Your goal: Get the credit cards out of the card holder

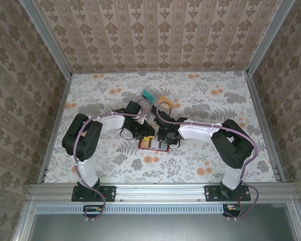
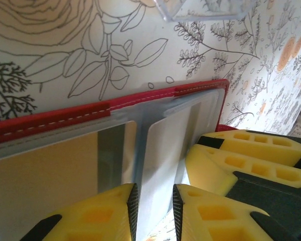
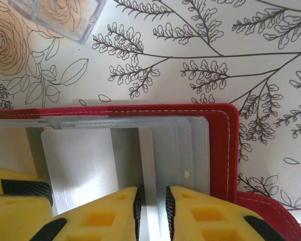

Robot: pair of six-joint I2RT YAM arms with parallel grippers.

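Card holder [image 3: 222, 150] lies open beneath left claw [image 2: 154, 201] and right claw [image 3: 151, 201].

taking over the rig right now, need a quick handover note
Left end effector: part open over a thin pale blue-grey sheet in the small flat red card holder; card or lining, unclear.
Right end effector: part open over a neighbouring pale sheet.
Holder lies open on the floral table.
Done: holder opened.
To do: pull the pale blue-grey plastic credit cards out.
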